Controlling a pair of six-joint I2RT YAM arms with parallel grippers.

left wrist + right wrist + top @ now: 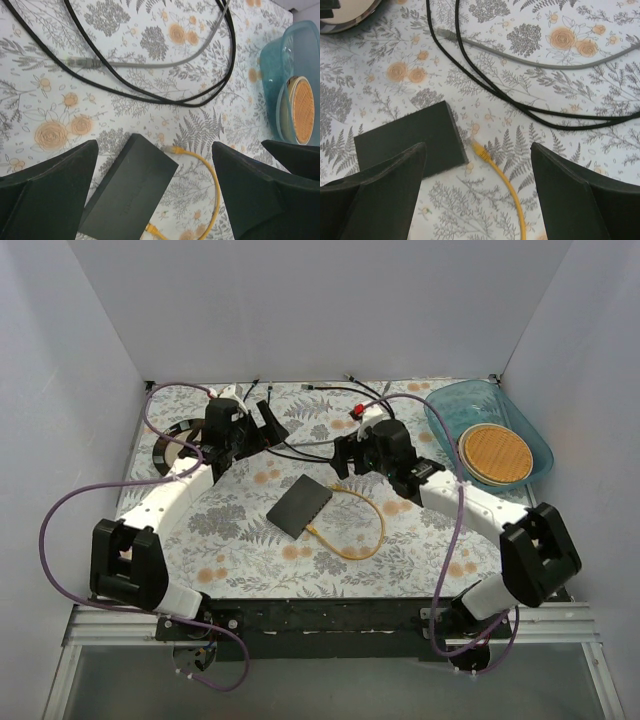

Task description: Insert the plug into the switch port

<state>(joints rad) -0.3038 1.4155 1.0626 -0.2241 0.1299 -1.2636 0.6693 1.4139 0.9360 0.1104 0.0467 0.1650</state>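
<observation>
Logging status: no part of the insertion is done.

The switch lies flat on the floral table, about midway between the two arms. The yellow cable loops out to its right. One plug rests just beside a corner of the switch, not touching it. The second plug is plugged into the switch's near-right edge. We see only that one seated. The seated plug shows which edge carries the ports.

Left gripper: fingers spread wide, nothing between them, above the switch. Right gripper: fingers likewise spread and empty, above the corner plug.

Left to do, in our judgement: grasp the loose plug, steady the switch, line the plug up with a port and push it home. The black cables and grey cable lie farther back, well apart.
</observation>
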